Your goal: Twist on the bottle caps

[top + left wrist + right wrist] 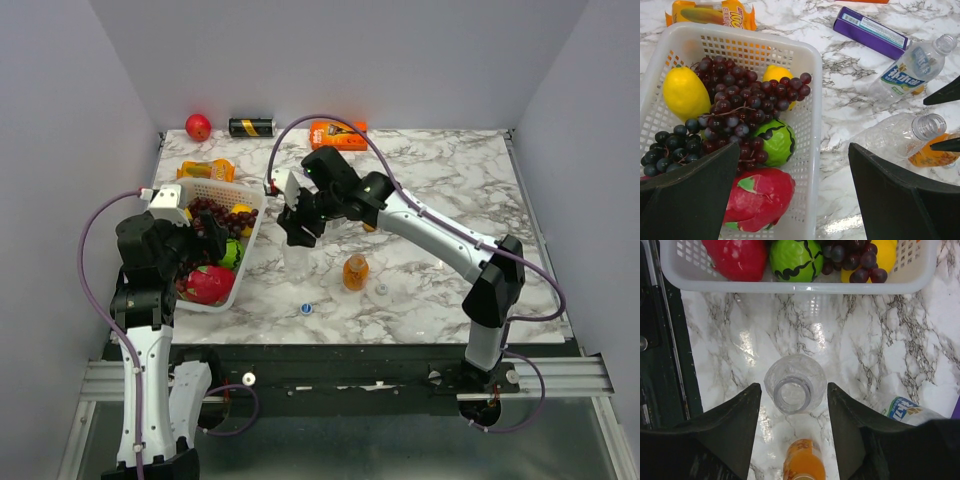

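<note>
My right claw (pixel 795 386) straddles the clear thin plastic bottle (pixel 795 382), mid-frame (upright, no cap). Whether it pinches, I cannot tell. The bottle looks light and squashy, so I'd hold its middle gently.

Three bottles (pixel 910 70) (pixel 897 137) (pixel 925 158), two loose caps (pixel 306 309) (pixel 381 290), one basket (pixel 809 125), two lemons (pixel 685 92) (pixel 776 74), two grape bunches (pixel 740 105) (pixel 670 147), one green melon (pixel 779 144), one dragon fruit (pixel 762 195), one red fruit (pixel 198 126), one black can (pixel 251 127), two orange packets (pixel 338 133) (pixel 205 170), one purple box (pixel 870 32).
</note>
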Robot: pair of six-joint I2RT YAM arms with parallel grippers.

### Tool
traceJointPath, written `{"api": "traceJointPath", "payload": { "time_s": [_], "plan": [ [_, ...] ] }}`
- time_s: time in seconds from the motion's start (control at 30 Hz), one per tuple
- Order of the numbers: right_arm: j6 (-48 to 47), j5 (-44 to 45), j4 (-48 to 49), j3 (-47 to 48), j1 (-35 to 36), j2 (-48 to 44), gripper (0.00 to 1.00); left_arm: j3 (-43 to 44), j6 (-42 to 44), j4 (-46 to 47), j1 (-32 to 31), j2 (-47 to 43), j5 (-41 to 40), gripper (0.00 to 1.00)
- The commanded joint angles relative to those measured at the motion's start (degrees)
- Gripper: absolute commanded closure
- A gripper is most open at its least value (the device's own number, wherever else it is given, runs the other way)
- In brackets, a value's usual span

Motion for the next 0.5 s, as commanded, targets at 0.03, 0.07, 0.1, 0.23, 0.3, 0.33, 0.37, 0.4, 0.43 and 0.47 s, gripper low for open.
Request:
{"api": "traceJointPath", "payload": {
  "time_s": [0.03, 0.07, 0.1, 0.23, 0.3, 0.33, 0.37, 0.4, 0.43, 0.47],
  "plan": [
    [-0.25, 2.55, 0.96, -1.43, 0.44, 0.8, 0.43, -1.04, -0.53, 1.06, 0.38, -0.29, 1.46, 0.02],
    [-0.34, 2.56, 0.96, -1.52, 0.52, 0.88, 0.51, -1.22, -0.45, 1.15, 0.38, -0.29, 2.07, 0.02],
    [-0.51, 2.29, 0.96, -1.96, 0.44, 0.8, 0.56, -1.3, -0.18, 1.41, 0.38, -0.29, 2.86, 0.02],
    [-0.78, 2.2, 1.4, -3.02, 0.44, 0.27, 0.73, -2.79, 0.61, 2.73, 0.29, 0.15, 6.11, 0.02],
    [-0.87, 2.2, 1.4, -2.76, 0.52, 0.27, 0.82, -3.5, 0.52, 4.04, -0.14, 1.02, 8.65, 0.02],
    [-1.13, 2.12, 1.14, -1.62, 0.61, 0.18, 0.87, -4.2, 0.52, 4.57, -0.49, 1.46, 10.67, 0.02],
    [-1.48, 2.2, 0.35, -0.83, 0.61, -0.34, 0.95, -4.55, 0.87, 5.01, -0.67, 2.51, 12.95, 0.02],
    [-1.66, 2.81, 0.0, -0.04, 0.52, -0.78, 0.98, -4.99, 2.44, 5.89, -1.02, 2.96, 15.67, 0.03],
    [-2.18, 2.99, -0.44, 0.67, 0.52, -1.4, 0.99, -5.87, 3.41, 6.33, -1.89, 3.22, 20.92, 0.03],
    [-3.06, 3.0, -1.93, 2.41, 0.52, -2.45, 0.99, -6.31, 3.94, 7.03, -2.69, 3.48, 22.45, 0.03]
  ]
}}
